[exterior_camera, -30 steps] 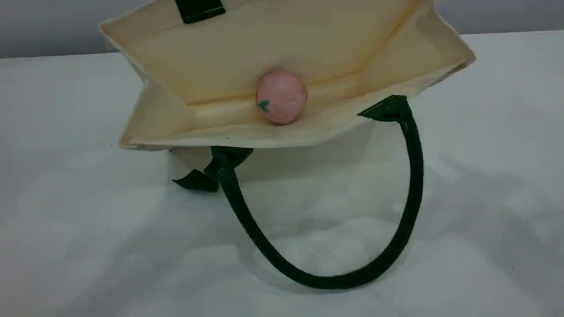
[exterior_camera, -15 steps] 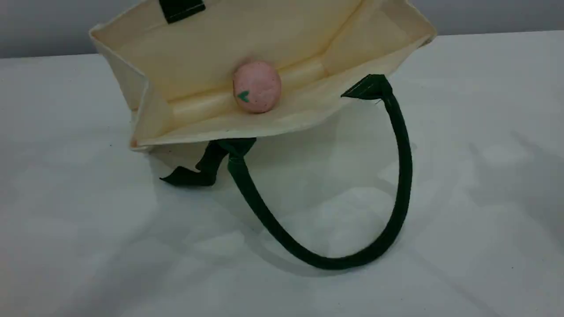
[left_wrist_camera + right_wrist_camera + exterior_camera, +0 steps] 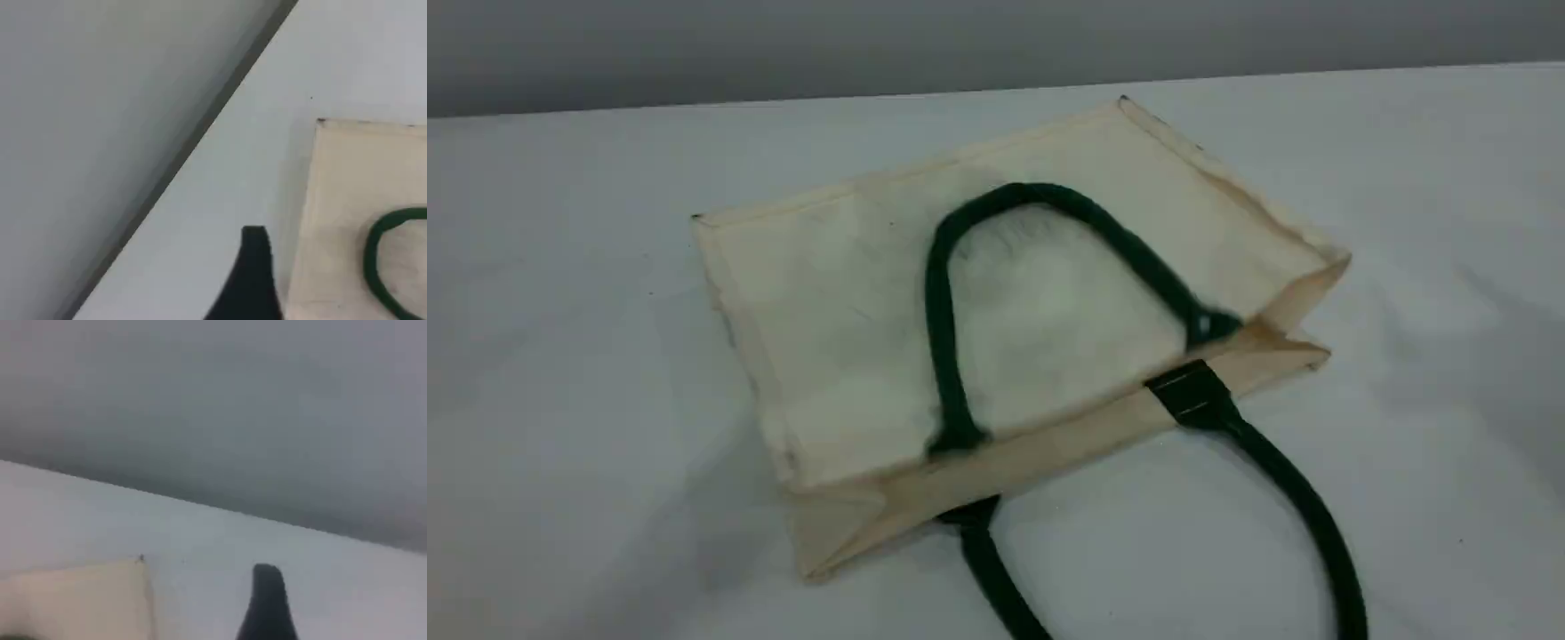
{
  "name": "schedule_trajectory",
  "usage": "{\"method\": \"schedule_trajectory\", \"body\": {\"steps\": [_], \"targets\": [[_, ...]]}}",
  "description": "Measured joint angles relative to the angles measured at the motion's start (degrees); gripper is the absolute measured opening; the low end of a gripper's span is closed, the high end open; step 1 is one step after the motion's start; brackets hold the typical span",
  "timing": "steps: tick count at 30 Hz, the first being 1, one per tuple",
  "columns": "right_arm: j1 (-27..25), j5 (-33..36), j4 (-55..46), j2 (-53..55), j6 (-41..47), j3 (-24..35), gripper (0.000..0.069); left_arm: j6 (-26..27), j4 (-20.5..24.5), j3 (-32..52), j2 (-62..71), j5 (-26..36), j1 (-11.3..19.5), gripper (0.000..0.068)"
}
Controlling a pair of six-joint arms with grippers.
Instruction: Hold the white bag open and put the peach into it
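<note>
Scene view: white bag (image 3: 836, 302) lies flat; left gripper (image 3: 255, 280) and right gripper (image 3: 268, 607) openness cannot be told

White table (image 3: 587, 516) spreads across the scene view, from six o'clock right up to its far edge near twelve. Plain grey wall (image 3: 783, 44) beyond that edge, at twelve o'clock. Faint darker patches (image 3: 1503, 356) on the table at three o'clock, possibly shadows.

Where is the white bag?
Scene view: the white bag lies flat at the table centre, one green handle across its top, the second handle trailing toward the camera.
</note>
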Motion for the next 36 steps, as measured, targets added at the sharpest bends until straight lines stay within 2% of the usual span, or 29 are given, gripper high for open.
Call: {"method": "schedule_trajectory", "body": {"steps": [5, 15, 22, 27, 36], "targets": [[0.00, 2.69, 0.00, -3.58, -0.06, -2.22, 0.0477, -3.72, 1.98, -0.05, -2.57, 0.05, 0.00, 0.0599], [0.00, 6.10, 0.00, -17.35, -0.38, -3.95, 0.0477, -8.95, 1.32, -0.05, -15.45, 0.27, -0.05, 0.0575], [0.00, 14.27, 0.00, -31.09, -1.45, -3.98, 0.0477, -14.97, -0.71, 0.96, -26.96, 0.21, -0.05, 0.0575], [0.00, 18.60, 0.46, -39.98, -1.91, -4.01, 0.0477, -16.30, -2.75, 9.02, -36.65, 0.16, -0.05, 0.0575], [0.00, 27.85, 7.54, -48.52, -6.40, -3.88, 0.0477, -16.18, -8.07, 35.69, -58.62, 0.15, -0.05, 0.0575]]}}
